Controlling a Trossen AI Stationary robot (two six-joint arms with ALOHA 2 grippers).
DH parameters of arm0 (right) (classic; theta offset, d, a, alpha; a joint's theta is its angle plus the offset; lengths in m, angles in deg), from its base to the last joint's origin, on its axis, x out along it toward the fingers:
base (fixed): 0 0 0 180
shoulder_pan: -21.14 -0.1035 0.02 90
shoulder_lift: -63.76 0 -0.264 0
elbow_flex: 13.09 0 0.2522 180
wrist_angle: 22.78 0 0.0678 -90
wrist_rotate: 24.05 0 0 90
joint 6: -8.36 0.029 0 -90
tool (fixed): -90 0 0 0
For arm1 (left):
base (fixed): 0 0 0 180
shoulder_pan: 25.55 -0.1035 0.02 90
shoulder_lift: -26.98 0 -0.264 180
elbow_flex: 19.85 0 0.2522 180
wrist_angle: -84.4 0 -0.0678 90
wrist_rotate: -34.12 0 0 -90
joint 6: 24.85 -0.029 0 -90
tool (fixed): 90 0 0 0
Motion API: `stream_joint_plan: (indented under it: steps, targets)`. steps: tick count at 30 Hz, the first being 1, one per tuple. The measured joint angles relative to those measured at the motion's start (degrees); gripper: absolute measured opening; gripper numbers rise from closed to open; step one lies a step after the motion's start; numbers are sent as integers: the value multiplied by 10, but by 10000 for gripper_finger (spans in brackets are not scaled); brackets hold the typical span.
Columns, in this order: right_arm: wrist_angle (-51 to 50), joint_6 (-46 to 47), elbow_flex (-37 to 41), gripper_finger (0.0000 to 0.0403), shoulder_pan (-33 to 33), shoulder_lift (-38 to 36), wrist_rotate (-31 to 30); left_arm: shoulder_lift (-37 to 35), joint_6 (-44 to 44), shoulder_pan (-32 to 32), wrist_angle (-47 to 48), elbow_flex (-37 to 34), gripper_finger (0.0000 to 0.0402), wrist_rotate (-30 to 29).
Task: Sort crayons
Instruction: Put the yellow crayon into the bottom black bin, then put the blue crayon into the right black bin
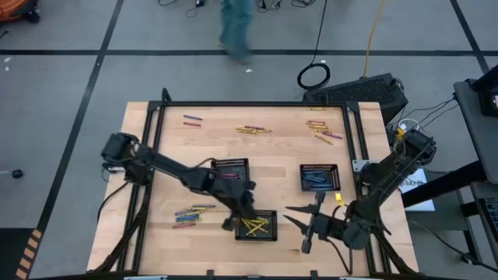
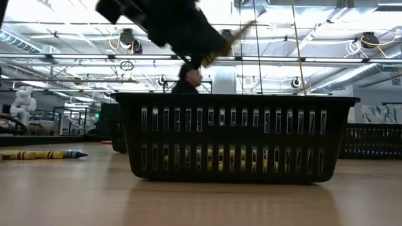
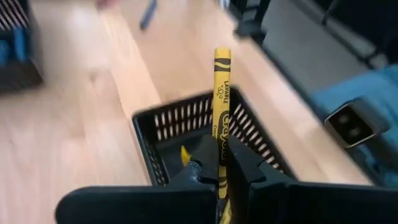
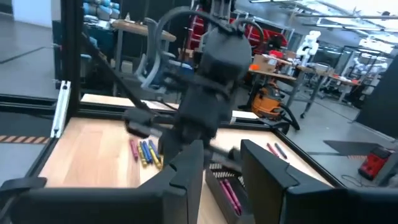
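While the left gripper (image 3: 219, 177) pinches a yellow crayon (image 3: 221, 99) between its fingers, the crayon sticks out past the tips over a black tray (image 1: 256, 225) with yellow crayons inside. Another tray (image 1: 320, 177) holds blue ones. The right gripper (image 1: 303, 223) waits nearby, fingers spread. The tray under the left arm is partly hidden.

Your high camera looks straight down on the tabletop (image 1: 272, 167); the low one sits at its surface, both sharing the front tray (image 1: 256, 225).
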Motion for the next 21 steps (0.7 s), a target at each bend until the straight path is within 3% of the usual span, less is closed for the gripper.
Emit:
stream_joint_plan:
  steps: [7, 11, 21]
  targets:
    - [0, -1, 0, 93, -7, 0, 0, 76, 8, 3, 155, 87, 3, 0]
    - [-4, -1, 0, 93, -7, 0, 0, 89, 30, 3, 191, 102, 24, 1]
    - [-11, 0, 0, 93, -7, 0, 0, 89, 29, 2, 183, 103, 149, 3]
